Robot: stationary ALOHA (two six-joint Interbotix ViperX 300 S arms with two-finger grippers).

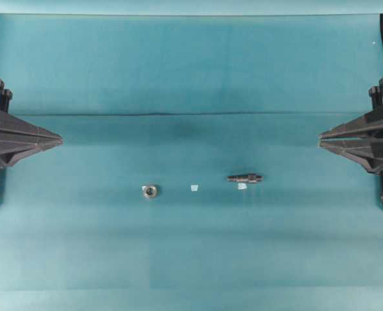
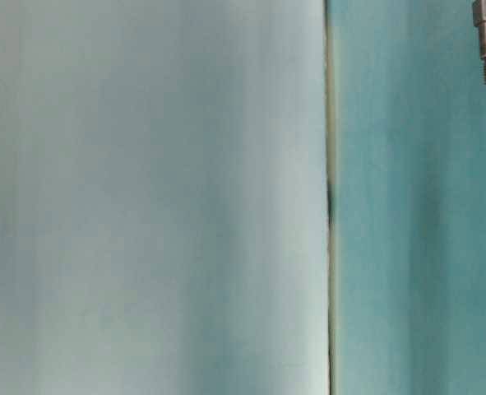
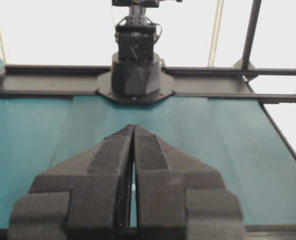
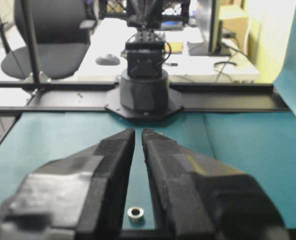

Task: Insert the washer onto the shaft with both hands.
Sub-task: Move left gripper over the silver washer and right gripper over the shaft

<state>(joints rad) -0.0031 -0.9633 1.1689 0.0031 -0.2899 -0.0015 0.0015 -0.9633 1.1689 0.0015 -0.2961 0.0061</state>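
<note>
Nothing done yet: the washer (image 1: 150, 190) and the shaft (image 1: 244, 177) lie apart on the teal cloth (image 1: 191, 78), the shaft at 3 o'clock of the washer. Both pickups and the insertion remain. Left gripper (image 1: 59, 138) is pressed together, empty; right gripper (image 1: 321, 138) nearly closed, empty. The washer is a thick silvery ring; the shaft a stepped dark rod.

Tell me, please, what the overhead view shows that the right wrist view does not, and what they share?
Only the overhead view shows the shaft lying on the teal cloth, two pale tape scraps near it, and the left claw at the left edge. Only the right wrist view shows the opposite arm's base, an office chair and a desk beyond the table. Both show the washer lying free on the cloth and the right claw, nearly shut and holding nothing.
</note>
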